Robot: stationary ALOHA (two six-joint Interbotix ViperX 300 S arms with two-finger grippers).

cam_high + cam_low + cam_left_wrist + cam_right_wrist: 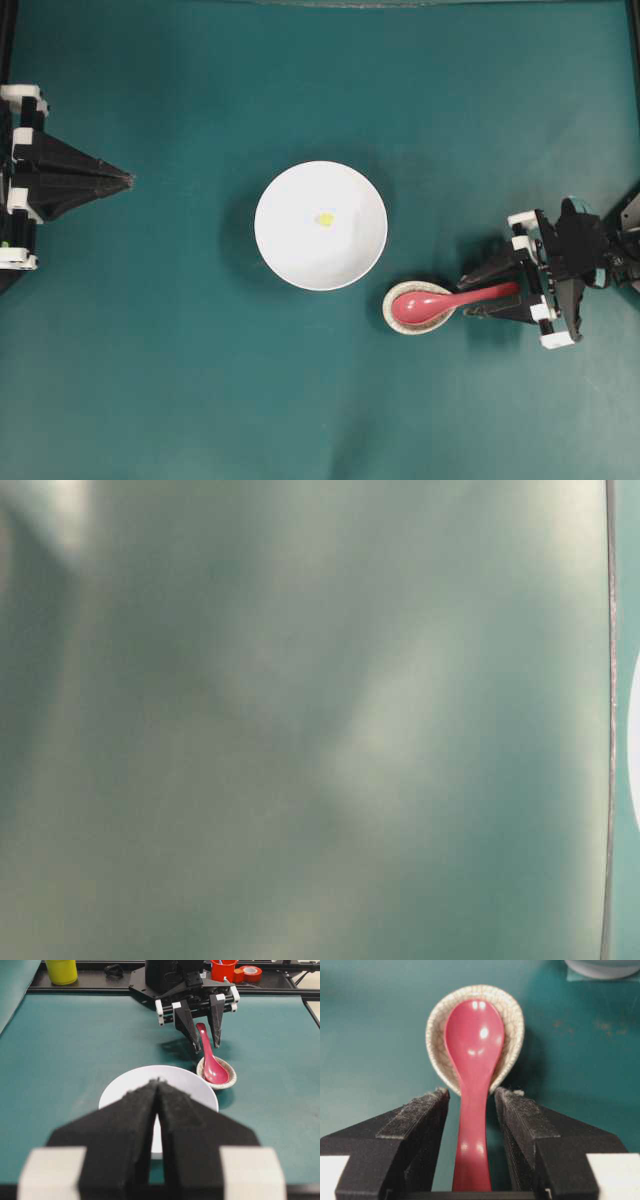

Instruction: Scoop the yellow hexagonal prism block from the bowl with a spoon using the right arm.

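Observation:
The tiny yellow hexagonal prism block [325, 219] lies near the middle of the white bowl [290, 260] at the table's centre. The pink-red spoon [430, 303] rests with its scoop in a small speckled spoon rest [395, 318] just right of the bowl, handle pointing right. My right gripper [466, 297] is open and straddles the handle. In the right wrist view the spoon [474, 1045] runs between the fingers [425, 1110] with a gap on each side. My left gripper [130, 181] is shut at the far left, holding nothing; it hides the block in the left wrist view.
Green mat covers the table. Beyond the right arm, on the black rail, stand a yellow cup [62, 970], a red cup [222, 969] and a roll of tape [250, 972]. The table-level view is a blur.

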